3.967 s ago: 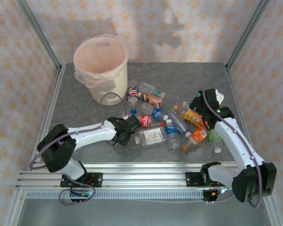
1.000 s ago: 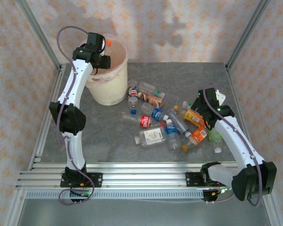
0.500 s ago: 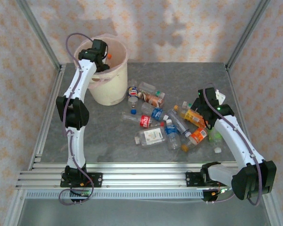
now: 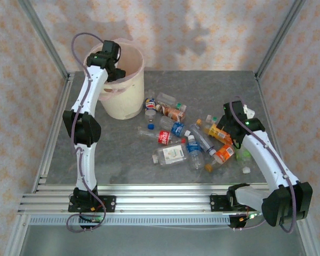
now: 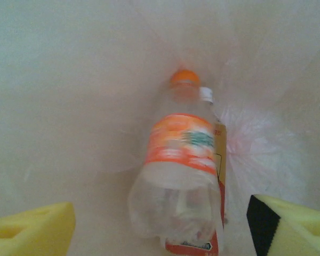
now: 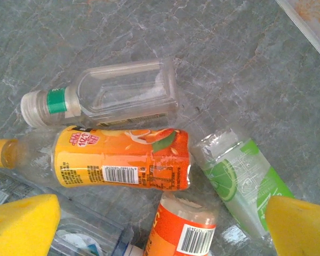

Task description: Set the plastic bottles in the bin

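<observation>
Hanging over the bin (image 4: 125, 104), the left gripper (image 5: 160, 224) has its jaws released; an orange-labelled bottle (image 5: 178, 170) is below them, inside the pink liner (image 5: 69, 80); the right gripper (image 4: 224, 120), jaws spread wide, hovers above bottles (image 6: 122, 157) scattered on the desk (image 4: 96, 149).

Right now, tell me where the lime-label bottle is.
Right side of the table: in the right wrist view the lime-label bottle lies flat next to the base of the yellow-capped orange bottle.

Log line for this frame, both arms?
left gripper: open over bin, orange-capped bottle lying inside | right gripper: open above orange-label bottle on table
</observation>
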{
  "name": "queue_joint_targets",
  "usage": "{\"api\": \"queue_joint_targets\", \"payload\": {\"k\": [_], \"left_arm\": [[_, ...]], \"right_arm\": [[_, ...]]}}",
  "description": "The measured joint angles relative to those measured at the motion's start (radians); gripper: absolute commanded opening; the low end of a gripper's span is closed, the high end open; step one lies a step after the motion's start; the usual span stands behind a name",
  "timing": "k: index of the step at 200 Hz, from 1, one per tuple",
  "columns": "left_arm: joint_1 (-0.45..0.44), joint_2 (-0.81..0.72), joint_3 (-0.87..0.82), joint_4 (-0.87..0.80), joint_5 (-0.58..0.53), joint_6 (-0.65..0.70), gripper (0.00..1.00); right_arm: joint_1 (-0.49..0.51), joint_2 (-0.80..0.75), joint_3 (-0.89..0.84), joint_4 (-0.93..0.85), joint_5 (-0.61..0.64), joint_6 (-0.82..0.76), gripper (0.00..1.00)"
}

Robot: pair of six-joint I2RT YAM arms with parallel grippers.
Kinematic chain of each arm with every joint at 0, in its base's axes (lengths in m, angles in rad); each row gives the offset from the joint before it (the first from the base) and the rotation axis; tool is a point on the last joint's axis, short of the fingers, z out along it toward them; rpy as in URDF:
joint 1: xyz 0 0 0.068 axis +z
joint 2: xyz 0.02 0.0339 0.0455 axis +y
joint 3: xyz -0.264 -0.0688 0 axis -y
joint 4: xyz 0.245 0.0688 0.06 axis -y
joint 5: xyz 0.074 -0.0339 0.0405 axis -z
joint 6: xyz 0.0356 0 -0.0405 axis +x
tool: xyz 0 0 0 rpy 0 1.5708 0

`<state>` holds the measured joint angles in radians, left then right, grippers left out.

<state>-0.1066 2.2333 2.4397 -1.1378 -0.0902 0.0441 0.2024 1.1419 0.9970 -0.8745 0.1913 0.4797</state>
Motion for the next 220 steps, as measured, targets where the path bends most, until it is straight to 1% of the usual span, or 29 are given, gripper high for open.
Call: {"api": "queue_joint_targets", "payload": {"k": [19, 79, 107, 127, 175, 194, 220], "left_arm": [[0.000, 0.000, 0.039, 0.000, 0.001, -0.012, 1.00], [0.000, -0.002, 0.066, 0.001, 0.002, -0.021, 1.00], [0.000, -0.047, 0.063, 0.002, 0.005, -0.029, 1.00], [0.000, -0.137, 0.040, 0.013, 0.010, -0.043, 1.00], [0.000, -0.448, -0.093, 0.132, 0.064, -0.089, 1.00], [0.000, -0.552, -0.176, 0.191, 0.100, -0.116, 1.00], [-0.003, -0.670, -0.334, 0.269, 0.167, -0.150, 1.00]], "right_arm": [[0.000, 0.000, 0.000, -0.008, 0.000, -0.005, 0.99], [0.000, 0.000, 0.000, -0.010, -0.001, -0.009, 0.99], [0.000, 0.000, 0.000, -0.009, -0.009, -0.008, 0.99], [0.000, -0.002, 0.000, -0.009, -0.014, -0.008, 0.99], [0.000, -0.047, 0.000, -0.008, -0.023, -0.009, 0.99], [0.000, -0.064, 0.000, -0.009, -0.023, -0.009, 0.99], [0.000, -0.077, 0.000, -0.009, -0.023, -0.009, 0.99]]}}
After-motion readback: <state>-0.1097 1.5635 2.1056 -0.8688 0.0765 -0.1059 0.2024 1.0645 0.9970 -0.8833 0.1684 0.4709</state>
